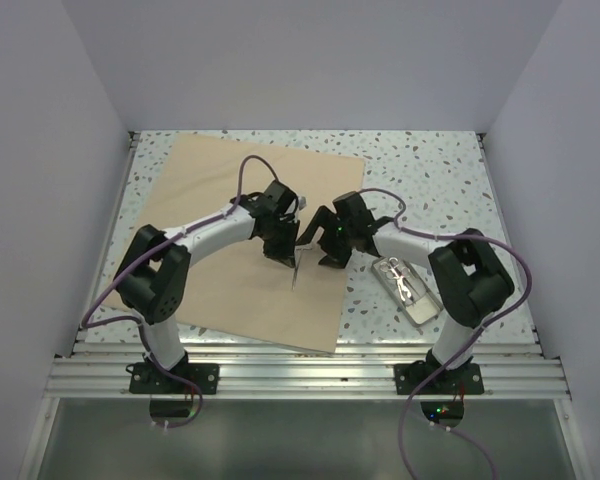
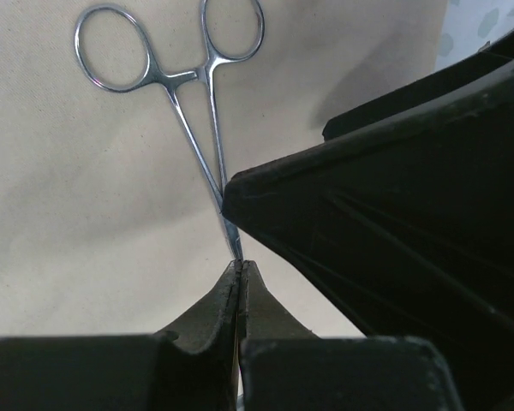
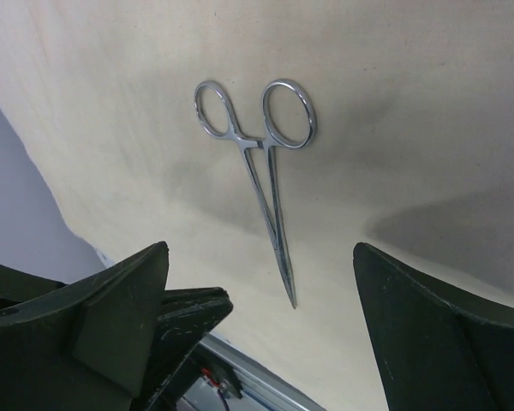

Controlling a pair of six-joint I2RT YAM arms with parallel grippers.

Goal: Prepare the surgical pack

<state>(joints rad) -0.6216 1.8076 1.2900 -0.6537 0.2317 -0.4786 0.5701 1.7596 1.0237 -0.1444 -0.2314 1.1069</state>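
Pack: tan sheet spread flat on counter, left of centre. Likely light, limp and easily creased; best taken at a corner or edge. Forceps lie on it. Left gripper closed near them, not holding them; right gripper spread wide.

Forceps tip lies free, outside the left tool.

Steel forceps over the tan surgical pack, tips free of the closed left jaws.
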